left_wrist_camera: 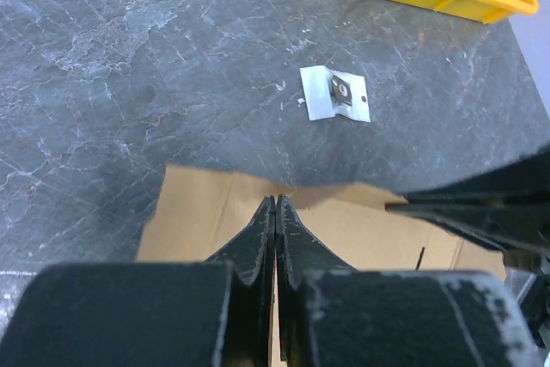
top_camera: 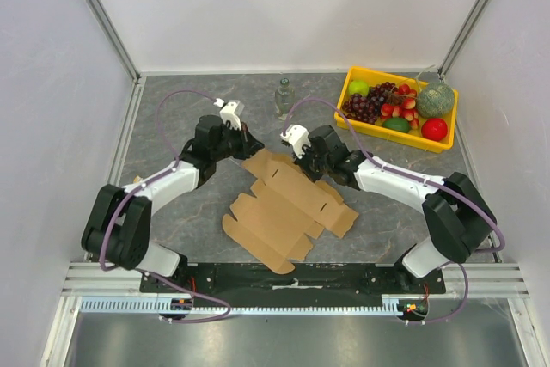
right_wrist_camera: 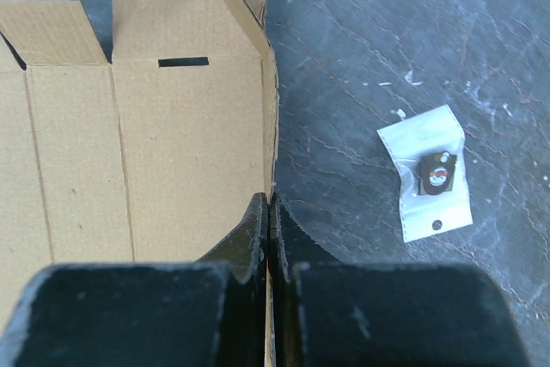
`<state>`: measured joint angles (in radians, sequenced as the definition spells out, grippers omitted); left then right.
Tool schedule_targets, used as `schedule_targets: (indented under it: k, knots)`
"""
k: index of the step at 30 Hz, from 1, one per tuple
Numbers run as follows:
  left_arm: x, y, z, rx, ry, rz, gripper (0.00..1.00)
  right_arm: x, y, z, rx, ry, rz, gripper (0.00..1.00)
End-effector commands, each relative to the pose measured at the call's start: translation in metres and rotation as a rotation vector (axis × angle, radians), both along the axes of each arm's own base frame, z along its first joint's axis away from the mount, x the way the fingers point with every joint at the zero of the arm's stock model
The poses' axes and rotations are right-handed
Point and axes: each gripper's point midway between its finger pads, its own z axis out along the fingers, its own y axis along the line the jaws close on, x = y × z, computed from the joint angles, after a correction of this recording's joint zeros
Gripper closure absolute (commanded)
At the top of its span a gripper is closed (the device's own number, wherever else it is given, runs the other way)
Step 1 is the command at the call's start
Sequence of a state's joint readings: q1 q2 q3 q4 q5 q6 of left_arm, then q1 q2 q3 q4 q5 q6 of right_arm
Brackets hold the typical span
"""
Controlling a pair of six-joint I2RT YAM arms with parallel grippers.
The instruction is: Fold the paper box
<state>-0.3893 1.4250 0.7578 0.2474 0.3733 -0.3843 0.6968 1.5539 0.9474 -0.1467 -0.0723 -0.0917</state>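
- Grey marbled worktop (top_camera: 172, 118) inside white walls; a yellow fruit tray (top_camera: 388, 134) sits at the far right and a clear bottle (top_camera: 284, 96) at the far middle.
- Paper box (top_camera: 284, 208): a die-cut brown corrugated sheet, lying mostly flat and unfolded at the centre, between the two arms.
- Left pincer (left_wrist_camera: 275, 205): fingers pressed together, tips over the sheet's far edge.
- Right pincer (right_wrist_camera: 268, 205): fingers together, right at the sheet's side edge near a slotted panel. I cannot tell whether cardboard is nipped between them.
- A small white sachet (right_wrist_camera: 434, 171) lies on the bare stone just beyond the sheet.
- Handling, as I judge it: light, stiff across the panels, willing to bend only at the scored creases, and apt to slide on the smooth stone.
- Best hold: a flap's free edge, with the other pincer pinning the neighbouring panel.
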Motion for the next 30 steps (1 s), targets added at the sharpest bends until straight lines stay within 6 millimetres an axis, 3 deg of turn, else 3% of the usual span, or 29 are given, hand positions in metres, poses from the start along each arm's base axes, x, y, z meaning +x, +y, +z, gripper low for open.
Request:
schedule_targets:
  k: [1, 5, 13, 24, 30]
  knots:
    - [0.029, -0.008, 0.009, -0.023, -0.024, 0.034, 0.98, -0.011, 0.013, 0.012, 0.046, -0.011, 0.099, 1.0]
    - [0.035, -0.016, -0.008, -0.022, 0.028, 0.011, 0.98, -0.012, 0.014, 0.011, 0.047, -0.01, 0.101, 1.0]
    - [0.015, -0.024, -0.028, -0.015, 0.071, -0.063, 0.98, -0.008, 0.014, 0.011, 0.041, -0.014, 0.087, 1.0]
    - [-0.019, -0.039, -0.04, -0.007, 0.079, -0.163, 0.98, -0.006, 0.011, 0.009, 0.032, -0.014, 0.062, 1.0]
    - [-0.027, -0.052, -0.032, -0.025, 0.064, -0.192, 0.98, -0.005, 0.011, 0.009, 0.035, -0.013, 0.055, 1.0]
